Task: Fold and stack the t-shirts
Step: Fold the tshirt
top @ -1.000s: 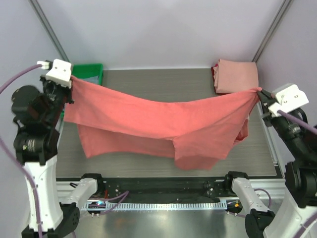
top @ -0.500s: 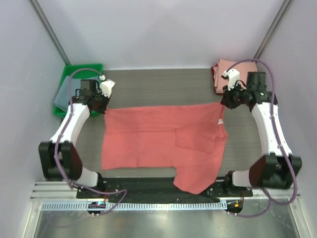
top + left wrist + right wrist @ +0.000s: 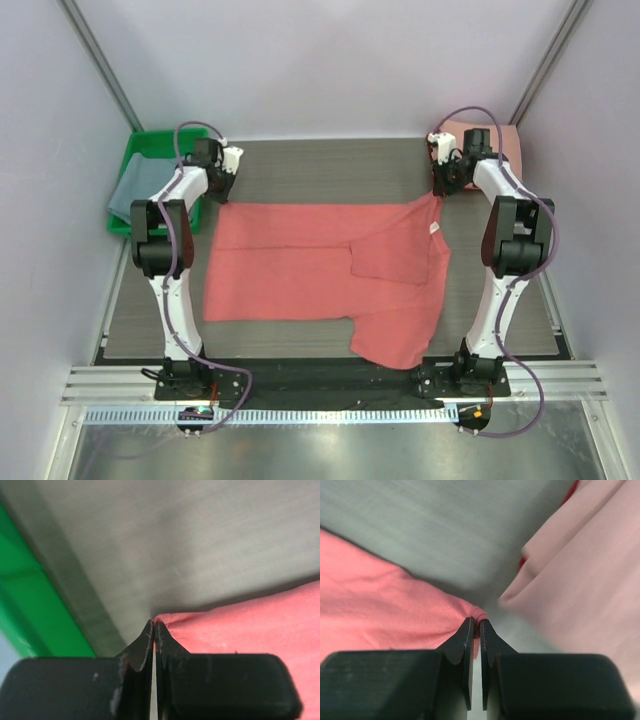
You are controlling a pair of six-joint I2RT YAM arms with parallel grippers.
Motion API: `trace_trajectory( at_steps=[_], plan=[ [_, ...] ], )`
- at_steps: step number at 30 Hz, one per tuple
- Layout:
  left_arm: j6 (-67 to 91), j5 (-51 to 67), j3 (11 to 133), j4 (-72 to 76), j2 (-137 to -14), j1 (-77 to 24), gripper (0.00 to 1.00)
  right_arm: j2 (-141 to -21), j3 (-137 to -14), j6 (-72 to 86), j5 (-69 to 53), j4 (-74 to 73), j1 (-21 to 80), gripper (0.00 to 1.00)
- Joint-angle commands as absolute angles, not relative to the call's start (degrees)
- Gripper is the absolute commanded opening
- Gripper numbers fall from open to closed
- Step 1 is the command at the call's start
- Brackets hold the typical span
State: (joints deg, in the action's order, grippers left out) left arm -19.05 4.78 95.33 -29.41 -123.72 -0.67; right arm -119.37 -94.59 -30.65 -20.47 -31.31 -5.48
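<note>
We are pinching the coral-red t-shirt by two corners, left gripper and right gripper both clamped tight, stretching it flat between them for folding.

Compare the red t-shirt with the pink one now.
The red t-shirt lies spread on the table; the pink t-shirt sits folded in the far right corner. The red t-shirt is pinched at its far corners by the left gripper and right gripper; the pink t-shirt is unheld. Both are plain cloth.
</note>
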Motion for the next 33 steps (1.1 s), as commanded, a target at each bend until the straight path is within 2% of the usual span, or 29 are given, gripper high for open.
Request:
trace_trajectory(
  at_steps=[1,7,12,13,14,15,16,18,21,25,26,27,30,33],
  plan=[
    [-17.93,2.29,103.26,-28.73,-127.07,-0.26,0.0,-122.16,-103.42,-30.41,-17.93,-26.99,-5.45,0.01],
    [-17.23,0.53,108.54,-26.9,-131.74,-0.26,0.0,-131.12,-111.69,-30.41,-15.65,-24.62,-4.66,0.01],
    [-15.21,-5.26,110.56,-25.05,-134.03,-0.26,0.0,-135.96,-116.09,-30.67,-12.31,-22.16,-2.82,0.02],
    [-15.03,-5.8,110.57,-24.35,-134.03,-0.26,0.01,-136.75,-116.36,-30.67,-11.61,-21.71,-2.55,0.06],
    [-14.51,-6.06,110.74,-24.0,-134.03,-0.26,0.07,-136.84,-116.63,-30.5,-9.86,-21.36,-2.29,0.15],
    [-13.54,-7.02,111.09,-23.99,-133.6,-0.26,0.09,-136.76,-116.89,-29.8,-8.97,-20.75,-1.76,0.3],
    [-12.58,-7.55,111.44,-23.82,-133.07,-0.26,0.09,-136.32,-117.33,-29.27,-8.09,-20.22,-1.5,0.34],
    [-8.73,-8.69,112.58,-23.56,-129.84,-0.26,0.11,-132.73,-117.51,-27.52,-7.3,-19.95,-1.14,0.43],
    [-5.9,-8.62,114.25,-23.47,-125.35,-0.26,0.21,-123.78,-114.97,-25.85,-8.87,-20.04,-0.97,0.46],
    [-7.98,-1.78,110.76,-25.39,-114.91,-0.26,0.32,-111.21,-103.67,-26.45,-11.24,-21.96,-0.88,0.5],
    [-8.17,-0.71,107.09,-25.92,-112.87,-0.26,0.49,-108.92,-101.36,-27.06,-11.77,-22.84,-0.88,0.51],
    [-8.96,-0.18,104.96,-26.88,-111.11,-0.26,0.53,-104.55,-99.08,-28.03,-12.73,-23.98,-0.79,0.51],
    [-13.44,5.71,97.14,-33.12,-105.74,-0.26,0.52,-97.07,-88.8,-32.51,-17.3,-30.22,-0.79,0.51],
    [-17.92,9.48,88.7,-39.36,-100.74,-0.26,0.42,-92.39,-77.28,-37.43,-21.0,-36.02,-0.79,0.5]
  ],
)
